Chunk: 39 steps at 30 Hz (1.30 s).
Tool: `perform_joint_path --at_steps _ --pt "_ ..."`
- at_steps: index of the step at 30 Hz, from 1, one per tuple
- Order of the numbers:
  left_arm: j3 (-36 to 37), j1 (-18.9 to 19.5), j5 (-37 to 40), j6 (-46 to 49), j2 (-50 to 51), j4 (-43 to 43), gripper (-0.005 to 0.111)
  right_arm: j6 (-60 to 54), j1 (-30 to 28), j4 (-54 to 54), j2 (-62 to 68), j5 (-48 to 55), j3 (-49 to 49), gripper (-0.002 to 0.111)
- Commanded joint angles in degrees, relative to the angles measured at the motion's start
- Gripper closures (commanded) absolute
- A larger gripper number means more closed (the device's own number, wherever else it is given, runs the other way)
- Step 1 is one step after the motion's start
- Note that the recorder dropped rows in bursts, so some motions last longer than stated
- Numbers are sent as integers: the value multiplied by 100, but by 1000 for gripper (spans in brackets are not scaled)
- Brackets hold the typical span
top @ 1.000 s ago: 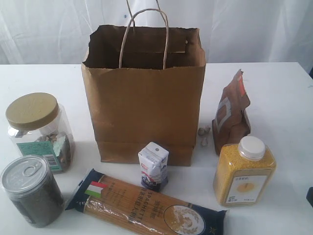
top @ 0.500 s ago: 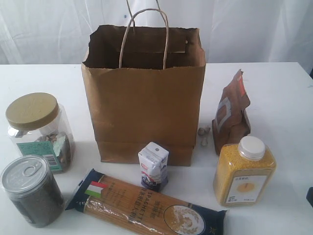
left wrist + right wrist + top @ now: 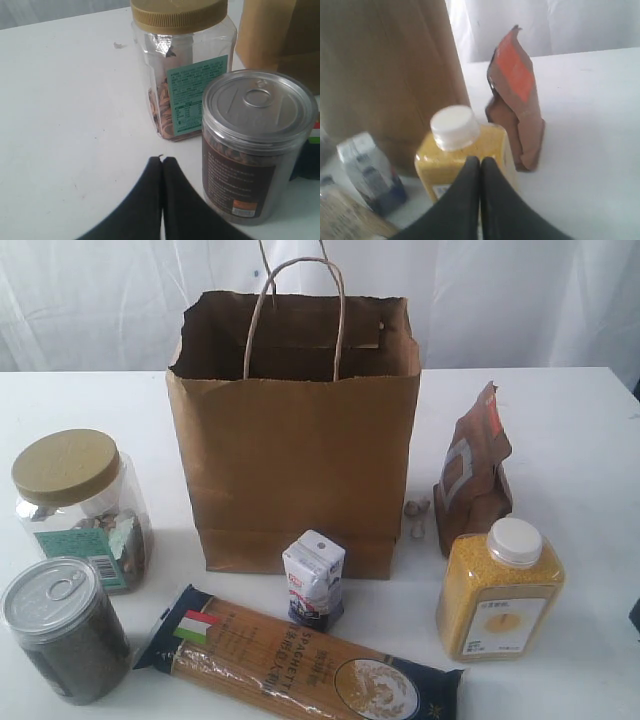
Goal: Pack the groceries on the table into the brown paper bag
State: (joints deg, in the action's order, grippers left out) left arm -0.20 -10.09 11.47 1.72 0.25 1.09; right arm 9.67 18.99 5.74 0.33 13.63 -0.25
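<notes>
Left claw [image 3: 161, 161] is closed on nothing, its two dark fingers pressed together over bare tabletop [image 3: 65, 125]; just ahead of it stands the can [image 3: 257, 150], upright, with a ring-pull lid on top; just beyond the can, on the far side, stands the jar [image 3: 182, 75], upright, its olive-gold lid on, its green label facing the claw and a low layer of brownish contents inside. Right claw [image 3: 480, 161] is closed and empty too, fingertips meeting; right ahead of it is the bottle [image 3: 462, 150], upright, white cap on, full of yellow grain; whether the claw touches it cannot be told; beyond the bottle stands the pouch [image 3: 517, 100], upright, its top crumpled, with an orange patch on one face.

Farther out, the bag [image 3: 295, 430] stands upright in the middle of the tabletop, mouth open, loop handles raised; jar and can are to its left, pouch and bottle to its right, the pouch just beside its side wall; the carton [image 3: 315, 580] stands upright just in front of its base; the spaghetti [image 3: 300, 660] lies flat along the near edge, slanting from beside the can toward the bottle, just nearer than the carton; all six groceries are outside the bag.
</notes>
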Motion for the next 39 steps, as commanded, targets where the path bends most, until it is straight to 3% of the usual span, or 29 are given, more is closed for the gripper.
perform_joint_path --at_steps 1,6,11,21,24,29,39 --pt "20 19 15 7 -25 51 107 430 -31 517 -33 -919 25 108" --pt "20 19 15 7 -25 51 107 753 -31 517 -33 -1656 25 108" --pt "20 19 15 7 -25 51 107 1598 -20 530 -33 -1670 25 108" --pt "20 19 15 7 -25 51 107 1605 -20 483 -33 -1649 25 108" --pt "20 19 15 7 -25 51 107 1177 -20 471 -33 -1488 25 108" --pt "20 19 15 7 -25 51 107 -845 -20 471 -33 -1144 25 108" --pt "20 19 -238 40 -25 -56 107 -803 -20 482 -33 -1132 25 108"
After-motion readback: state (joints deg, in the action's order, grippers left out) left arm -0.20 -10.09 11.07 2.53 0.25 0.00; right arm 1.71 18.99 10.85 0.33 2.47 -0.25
